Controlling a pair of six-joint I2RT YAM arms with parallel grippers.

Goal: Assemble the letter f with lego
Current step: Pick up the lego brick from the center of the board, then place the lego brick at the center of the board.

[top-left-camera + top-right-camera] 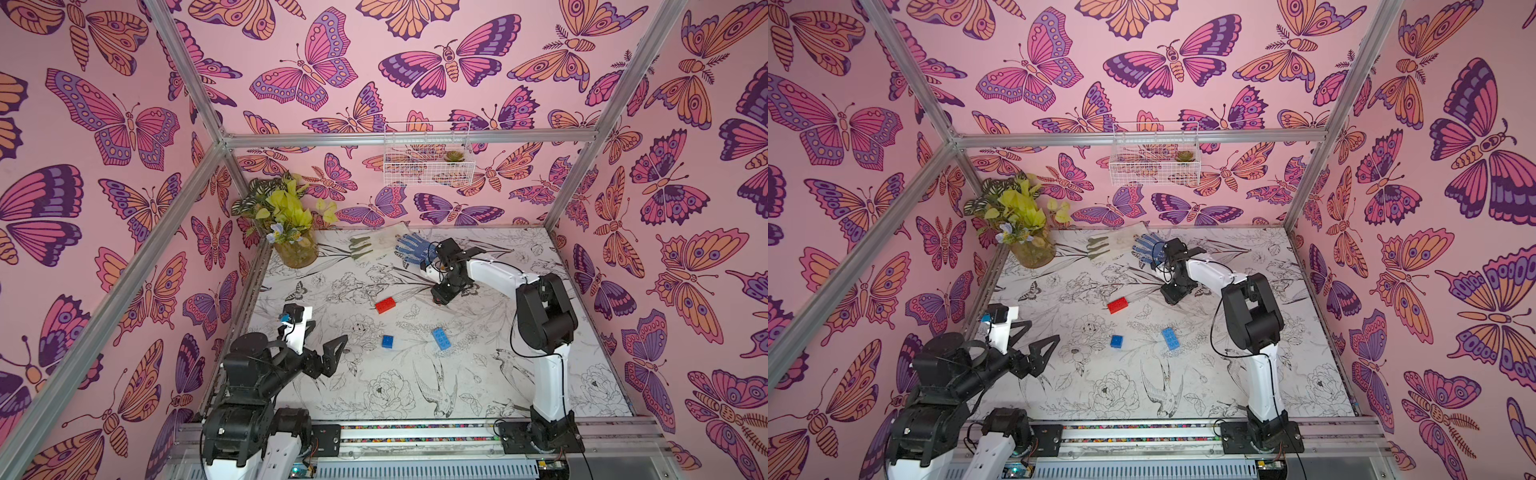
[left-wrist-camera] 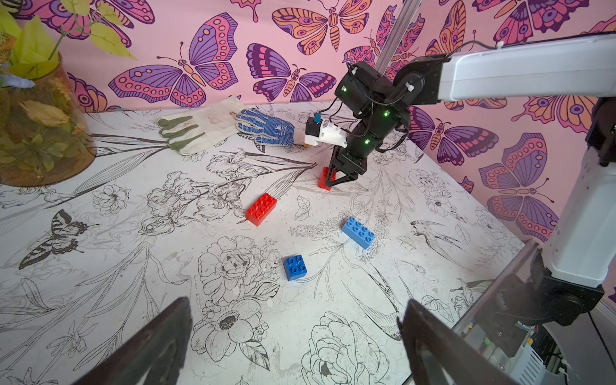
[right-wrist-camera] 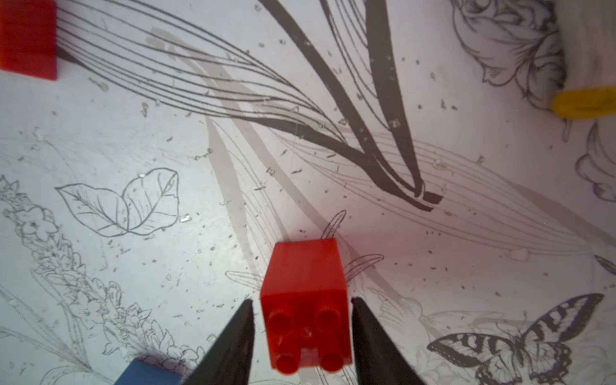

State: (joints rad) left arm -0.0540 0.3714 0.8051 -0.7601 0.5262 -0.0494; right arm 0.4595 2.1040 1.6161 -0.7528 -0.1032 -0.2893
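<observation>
While left claw (image 2: 296, 301) gapes wide, empty | right claw (image 3: 301, 300) narrow astride short red brick (image 3: 303, 266), grip unclear

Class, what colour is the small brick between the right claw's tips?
Red: the small brick shows best in the right wrist view.

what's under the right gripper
A short red brick on the table, between the right gripper's fingers. In the left wrist view a finger covers part of it.
</observation>
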